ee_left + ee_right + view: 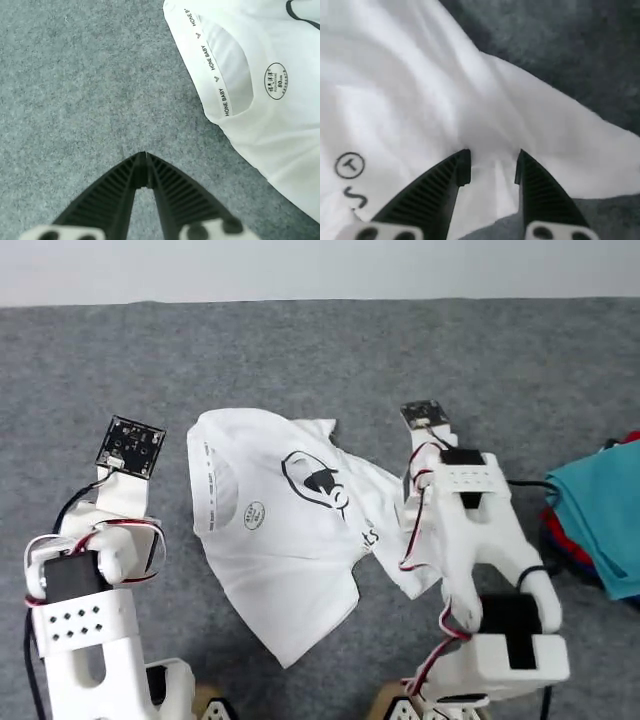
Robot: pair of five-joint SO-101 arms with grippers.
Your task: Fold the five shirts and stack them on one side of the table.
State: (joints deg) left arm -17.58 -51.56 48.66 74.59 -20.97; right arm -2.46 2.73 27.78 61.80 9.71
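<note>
Two arms [85,625] [485,530], one white shirt [270,550]

Passing room on grey table [300,350] beyond and left of the white shirt [280,560] — coloured pile [605,515] at right edge.

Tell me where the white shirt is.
In the high view the white shirt lies crumpled at the middle of the table, with the right gripper over one edge and the left gripper beside its collar.
</note>
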